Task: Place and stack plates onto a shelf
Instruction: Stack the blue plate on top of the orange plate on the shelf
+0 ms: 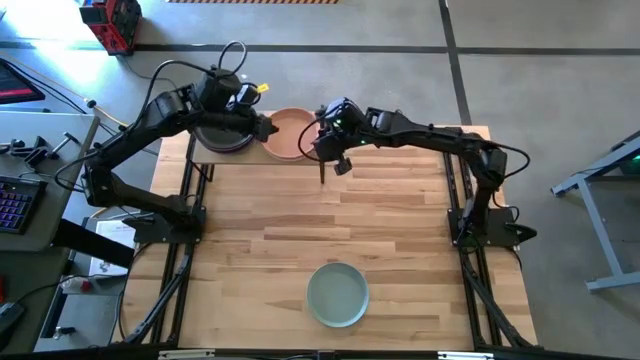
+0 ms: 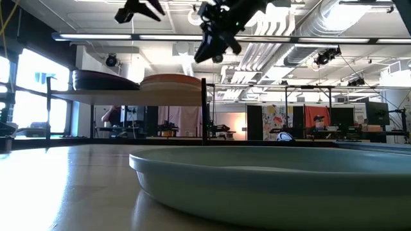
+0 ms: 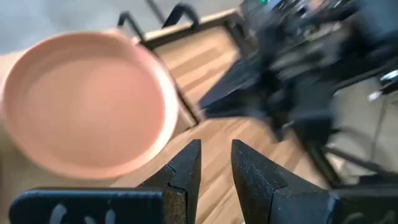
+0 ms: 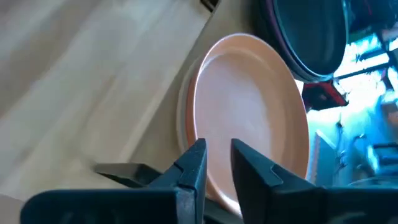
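On the raised shelf point(image 2: 128, 96) at the table's far edge, a stack of black plates point(image 1: 222, 130) sits beside a terracotta plate point(image 1: 290, 133). That terracotta plate point(image 4: 249, 118) lies on top of a paler plate whose rim point(image 4: 185, 106) shows beneath it. A sage green plate point(image 1: 337, 293) rests flat on the table near the near edge. My right gripper point(image 4: 217, 163) hovers above the terracotta plate's right rim, narrowly open and holding nothing. My left gripper point(image 3: 216, 167) is above the shelf between the two stacks, also narrowly open and holding nothing.
Thin black upright bars point(image 2: 204, 109) stand at the shelf's corners, one just below my right gripper point(image 2: 215, 48). The two arms are close together over the shelf. Bare tabletop point(image 1: 330, 215) lies between the shelf and the green plate point(image 2: 270, 179).
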Available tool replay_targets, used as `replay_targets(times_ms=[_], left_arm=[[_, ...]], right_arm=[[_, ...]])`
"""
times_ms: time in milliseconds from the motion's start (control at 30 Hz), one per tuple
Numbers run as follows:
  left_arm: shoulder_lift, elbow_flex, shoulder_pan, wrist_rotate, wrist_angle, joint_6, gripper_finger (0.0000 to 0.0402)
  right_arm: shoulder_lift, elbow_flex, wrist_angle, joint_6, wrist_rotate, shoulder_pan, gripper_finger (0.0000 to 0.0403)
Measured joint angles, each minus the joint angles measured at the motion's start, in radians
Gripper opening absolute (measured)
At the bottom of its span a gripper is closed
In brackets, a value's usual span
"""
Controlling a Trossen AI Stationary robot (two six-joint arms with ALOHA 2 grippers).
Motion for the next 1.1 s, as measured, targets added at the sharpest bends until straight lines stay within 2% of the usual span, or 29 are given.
replay_targets(times_ms=[267, 667, 900, 1100], left_arm=[[0.008, 0.000, -0.055, -0.003, -0.072, 0.055, 0.0076], [0.111, 0.000, -0.268, -0.001, -0.081, 0.121, 0.0076], [0.208, 0.000, -0.349, -0.001, -0.081, 0.070, 0.0076], [0.309, 0.000, -0.420, -0.001, -0.078, -0.057, 0.0076]], right_arm=[[-0.135, 0.000, -0.103, 0.319, 0.055, 0.027, 0.0059], [-0.335, 0.000, -0.175, 0.749, 0.073, 0.054, 0.0059], [-0.419, 0.000, -0.266, 0.784, 0.075, 0.054, 0.0059], [-0.452, 0.000, -0.368, 0.774, 0.076, 0.046, 0.0059]])
